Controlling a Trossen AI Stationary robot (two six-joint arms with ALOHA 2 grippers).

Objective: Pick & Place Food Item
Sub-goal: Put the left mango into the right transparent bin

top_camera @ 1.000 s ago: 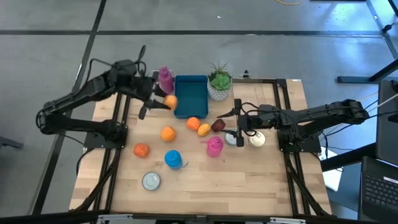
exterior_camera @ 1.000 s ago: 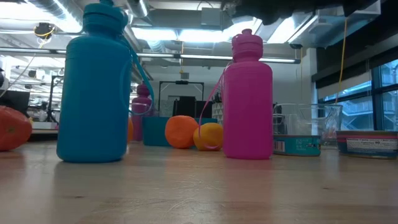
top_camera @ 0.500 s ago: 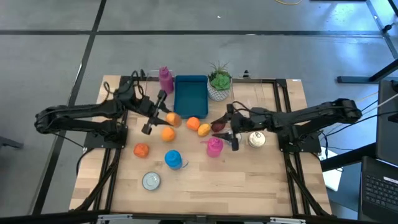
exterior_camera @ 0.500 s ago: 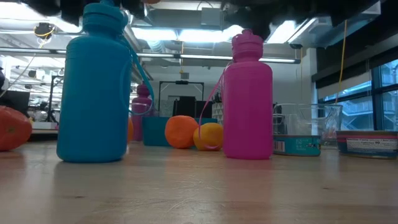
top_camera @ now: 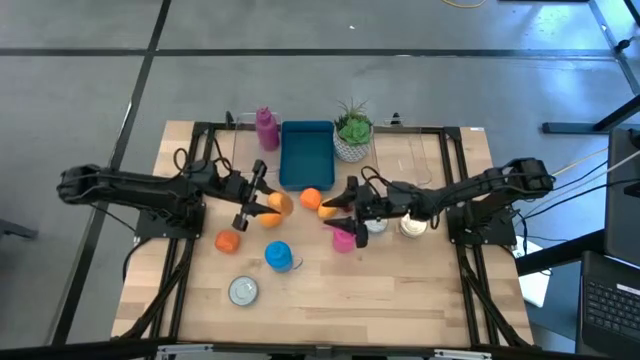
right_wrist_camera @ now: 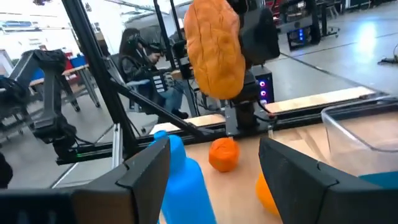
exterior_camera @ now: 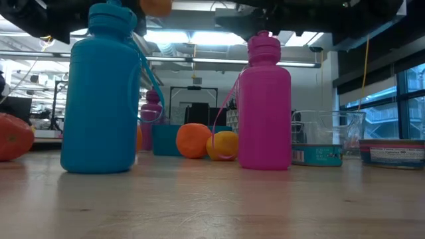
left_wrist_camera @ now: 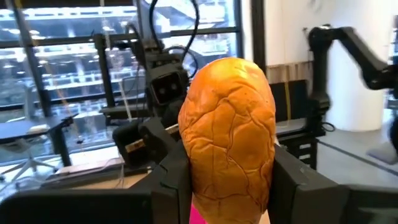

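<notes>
My left gripper (top_camera: pixel 268 203) is over the table's middle, shut on an orange-brown bread roll (left_wrist_camera: pixel 227 155), which also shows in the high view (top_camera: pixel 277 204) and at the low view's top edge (exterior_camera: pixel 156 6). My right gripper (top_camera: pixel 340 207) is open and faces it from the right, above the pink bottle (exterior_camera: pixel 264 99). Its wrist view looks at the roll (right_wrist_camera: pixel 214 46) from the far side of the gap. A blue tray (top_camera: pixel 306 155) lies at the far side. An orange (top_camera: pixel 310 198) and a yellow fruit (top_camera: pixel 328 210) rest on the table between the grippers. My left gripper pinches the bread roll's two long sides (left_wrist_camera: pixel 193 168) between its two fingers (left_wrist_camera: pixel 298 186). The fingers come about level from the table's left. The roll is lifted clear of the table and stands across the fingers, its top well above them.
A blue bottle (top_camera: pixel 278 256), an orange (top_camera: pixel 228 241) and a tin (top_camera: pixel 243 290) stand nearer the near edge. Two tins (top_camera: pixel 412 225) sit below the right arm. A potted plant (top_camera: pixel 353 130) and a purple bottle (top_camera: pixel 266 128) flank the tray.
My left gripper has carried the roll from beside the tray's left side toward the near edge and the table's middle, coming down lower. My right gripper has moved toward the table's left, to over the pink bottle, closing on the roll.
</notes>
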